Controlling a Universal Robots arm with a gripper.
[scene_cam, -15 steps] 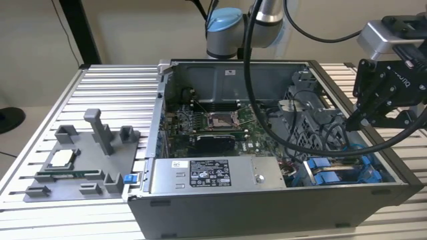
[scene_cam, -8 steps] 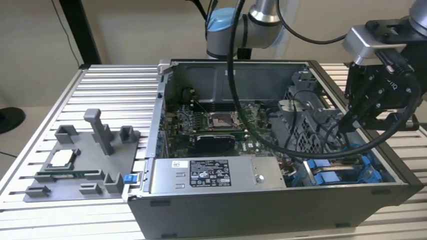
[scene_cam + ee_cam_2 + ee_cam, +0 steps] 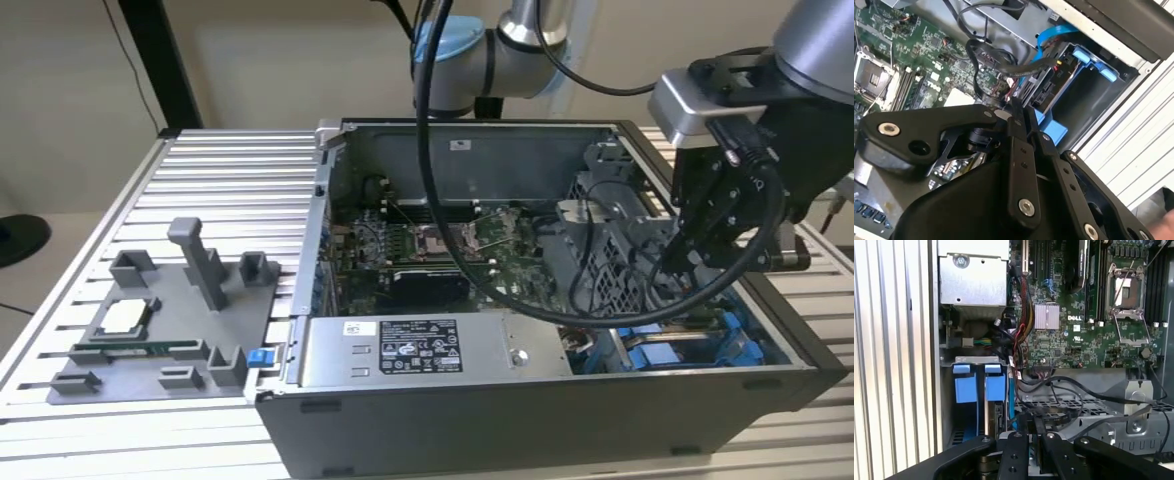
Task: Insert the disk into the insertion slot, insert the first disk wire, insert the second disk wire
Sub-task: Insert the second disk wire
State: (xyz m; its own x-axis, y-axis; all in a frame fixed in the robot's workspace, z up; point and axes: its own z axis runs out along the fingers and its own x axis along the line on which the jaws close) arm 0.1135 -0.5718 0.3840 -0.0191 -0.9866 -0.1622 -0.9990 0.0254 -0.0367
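The disk (image 3: 1050, 86) sits edge-on in its blue carrier (image 3: 1081, 54) inside the drive bay at the case's front corner, on the exterior view's right. In the first wrist view the disk (image 3: 999, 416) stands beside a blue carrier (image 3: 965, 386). My gripper (image 3: 1017, 107) hangs just in front of the disk's connector end, with its fingers drawn close together on a black disk wire plug (image 3: 1053, 416). A second black wire (image 3: 1026, 65) runs to the disk's end. In the exterior view the gripper (image 3: 671, 268) reaches down into the case over the bay.
The open computer case (image 3: 534, 420) holds the motherboard (image 3: 427, 250), a grey labelled power-supply box (image 3: 414, 350) and a perforated metal cage (image 3: 1094, 407). Loose black cables (image 3: 561, 310) loop over the board. A grey fixture plate (image 3: 147, 340) lies at the exterior view's left.
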